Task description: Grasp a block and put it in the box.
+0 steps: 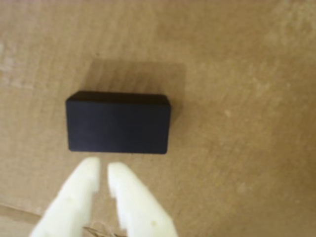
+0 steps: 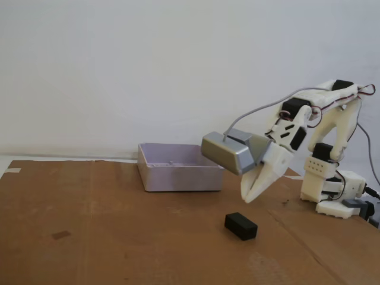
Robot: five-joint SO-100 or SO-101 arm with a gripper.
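The black block point(image 2: 241, 225) lies flat on the cardboard sheet point(image 2: 119, 237) in the fixed view, untouched and well apart from the pale lidless box point(image 2: 178, 168) behind it to the left. In the wrist view the block point(image 1: 118, 123) sits just beyond the white fingertips point(image 1: 89, 170). The gripper point(image 2: 250, 195) hangs above and slightly behind the block, its jaws narrow with only a slim gap, holding nothing. As I judge it, nothing is done yet: opening, descending, grasping, carrying and dropping into the box all remain.
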